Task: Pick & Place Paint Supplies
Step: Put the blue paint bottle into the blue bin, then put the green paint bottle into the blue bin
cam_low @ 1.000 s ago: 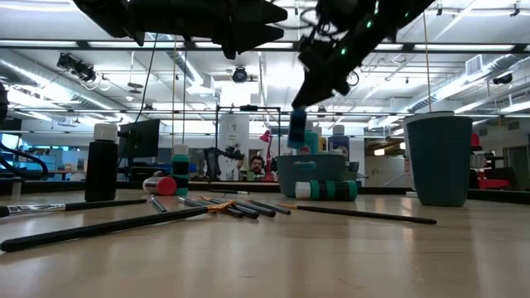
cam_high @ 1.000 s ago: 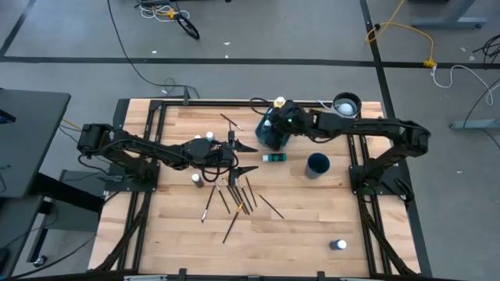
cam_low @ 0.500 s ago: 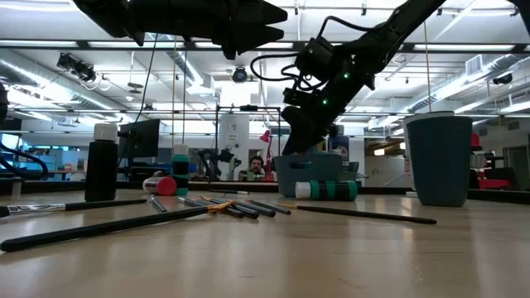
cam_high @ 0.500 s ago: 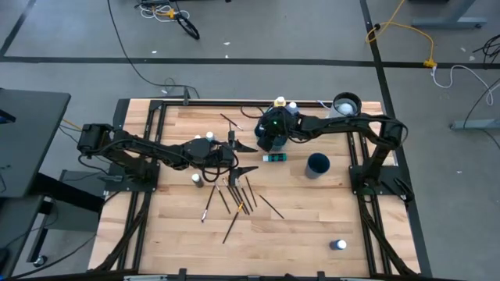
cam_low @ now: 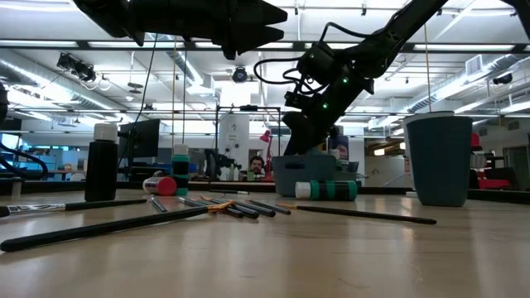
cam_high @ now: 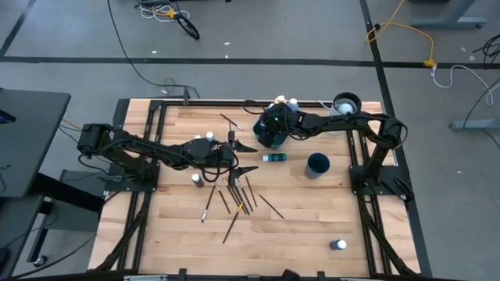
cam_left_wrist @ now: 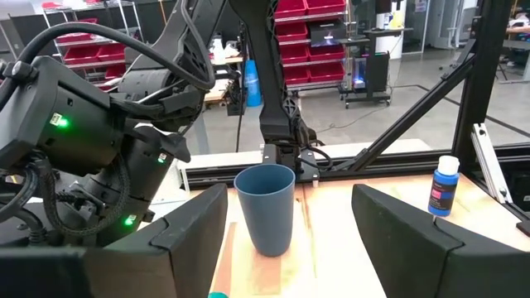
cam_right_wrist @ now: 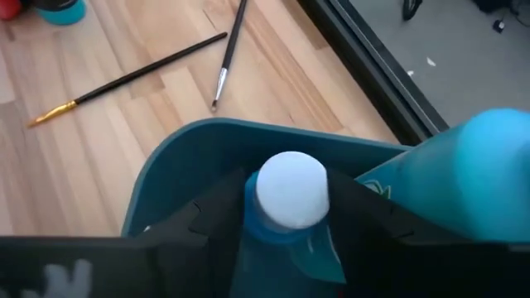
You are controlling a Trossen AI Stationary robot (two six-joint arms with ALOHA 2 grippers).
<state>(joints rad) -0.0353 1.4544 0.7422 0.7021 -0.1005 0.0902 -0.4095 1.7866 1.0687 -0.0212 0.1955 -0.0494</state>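
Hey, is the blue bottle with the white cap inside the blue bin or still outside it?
Inside. The right wrist view shows the blue bottle upright within the bin's rim, between the right gripper's fingers.

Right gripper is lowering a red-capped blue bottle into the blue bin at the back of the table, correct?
Not quite: the cap is white, as the right wrist view shows. The right gripper has let go of the blue bottle inside the blue bin.
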